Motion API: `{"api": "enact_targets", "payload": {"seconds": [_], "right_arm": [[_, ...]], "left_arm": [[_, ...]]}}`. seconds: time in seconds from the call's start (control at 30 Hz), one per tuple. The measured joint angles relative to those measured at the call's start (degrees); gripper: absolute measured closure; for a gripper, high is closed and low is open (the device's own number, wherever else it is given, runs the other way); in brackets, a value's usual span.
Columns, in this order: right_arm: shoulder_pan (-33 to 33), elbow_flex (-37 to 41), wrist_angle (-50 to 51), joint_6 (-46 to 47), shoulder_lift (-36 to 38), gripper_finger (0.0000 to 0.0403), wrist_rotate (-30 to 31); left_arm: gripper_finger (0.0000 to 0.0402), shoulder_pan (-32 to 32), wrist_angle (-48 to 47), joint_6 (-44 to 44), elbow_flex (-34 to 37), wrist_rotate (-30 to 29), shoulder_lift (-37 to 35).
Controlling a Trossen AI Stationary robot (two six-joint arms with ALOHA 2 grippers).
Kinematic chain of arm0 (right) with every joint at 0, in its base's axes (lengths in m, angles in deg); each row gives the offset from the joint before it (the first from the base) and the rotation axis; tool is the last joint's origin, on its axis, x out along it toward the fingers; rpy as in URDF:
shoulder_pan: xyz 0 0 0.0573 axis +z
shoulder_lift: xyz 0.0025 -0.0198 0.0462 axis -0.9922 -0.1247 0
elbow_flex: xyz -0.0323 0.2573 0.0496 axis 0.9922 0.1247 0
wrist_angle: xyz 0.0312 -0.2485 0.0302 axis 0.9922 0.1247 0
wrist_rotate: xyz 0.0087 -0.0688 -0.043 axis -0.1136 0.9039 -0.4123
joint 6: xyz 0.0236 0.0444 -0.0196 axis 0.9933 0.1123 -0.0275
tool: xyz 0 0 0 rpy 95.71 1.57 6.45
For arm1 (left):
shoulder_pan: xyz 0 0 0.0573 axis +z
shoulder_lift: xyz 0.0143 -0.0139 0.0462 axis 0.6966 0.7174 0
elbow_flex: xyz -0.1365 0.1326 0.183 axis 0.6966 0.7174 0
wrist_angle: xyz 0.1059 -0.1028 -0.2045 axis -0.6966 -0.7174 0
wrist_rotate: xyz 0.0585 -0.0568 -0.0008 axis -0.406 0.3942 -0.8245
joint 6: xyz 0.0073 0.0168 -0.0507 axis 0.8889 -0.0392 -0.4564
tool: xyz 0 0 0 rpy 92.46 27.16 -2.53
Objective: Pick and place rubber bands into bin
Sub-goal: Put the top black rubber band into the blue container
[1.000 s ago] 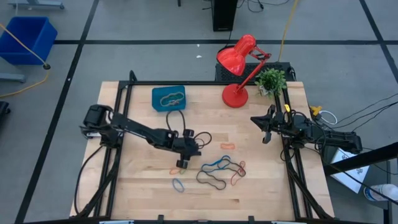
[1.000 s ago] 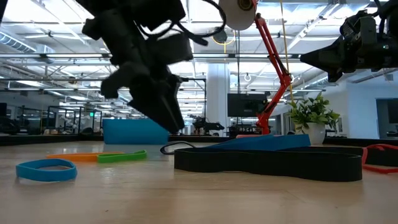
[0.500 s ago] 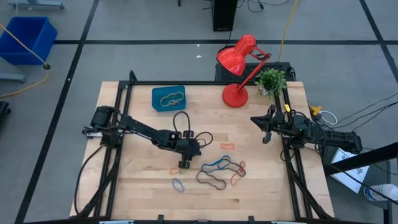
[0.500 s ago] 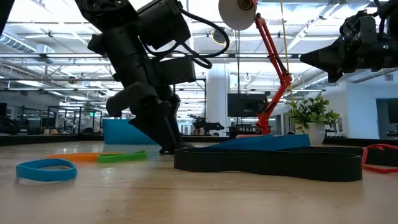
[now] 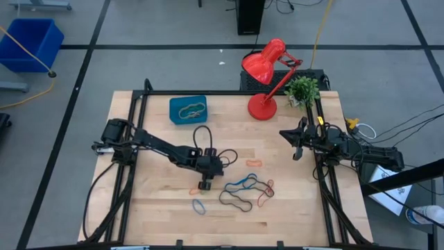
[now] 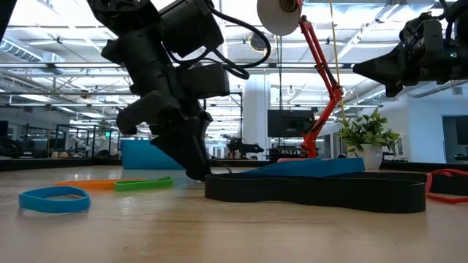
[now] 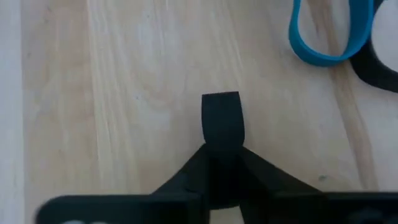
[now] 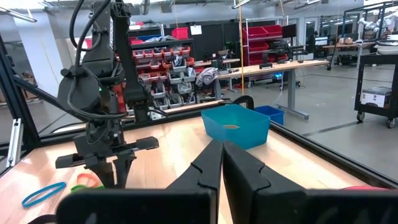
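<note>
Grey floor (image 5: 173,62) crossed by black tape lines (image 5: 90,55). Bright blue crate (image 5: 29,42) at far left on the floor, yellow cable (image 5: 28,43) running over it. Dark box (image 5: 250,15) standing beyond the light wooden tabletop (image 5: 159,201). Red desk lamp (image 5: 267,73) and small potted plant (image 5: 302,89) at the tabletop's far edge. Open hall behind: ceiling light strips (image 6: 66,47), white column (image 6: 256,109), shelving with red bins (image 8: 155,59), long workbench (image 8: 273,67), black cart (image 8: 376,87).
</note>
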Motion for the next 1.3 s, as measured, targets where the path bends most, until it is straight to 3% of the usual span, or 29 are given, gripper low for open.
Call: {"api": "enact_targets", "payload": {"seconds": [0.13,0.37,0.57,0.67,0.8,1.03,1.3], "right_arm": [[0.01,-0.02,0.0,0.0,0.0,0.0394,0.0],[0.02,-0.02,0.22,0.0,0.0,0.0394,0.0],[0.0,-0.02,0.22,0.0,0.0,0.0394,0.02],[0.02,-0.01,0.21,0.0,-0.04,0.0394,0.02],[0.0,-0.02,0.42,-0.02,-0.38,0.0394,0.07],[0.0,-0.02,0.68,-0.03,-0.44,0.0394,0.1],[0.0,-0.02,0.66,-0.9,-0.57,0.0394,0.11]], "left_arm": [[0.039,-0.03,-0.71,0.15,0.0,-0.02,-0.53],[0.0382,0.01,-10.49,3.44,-2.43,-2.91,-6.49],[0.0389,1.7,-26.17,7.49,-8.79,-13.97,-16.09],[0.0379,2.73,-27.89,7.56,-10.98,-21.43,-20.84],[0.0389,4.98,-27.67,8.84,-12.29,-27.14,-26.55],[0.0381,13.17,-30.77,6.71,-12.31,-26.49,-32.46],[0.0385,25.72,-33.48,3.35,-12.28,-20.23,-29.24]]}}
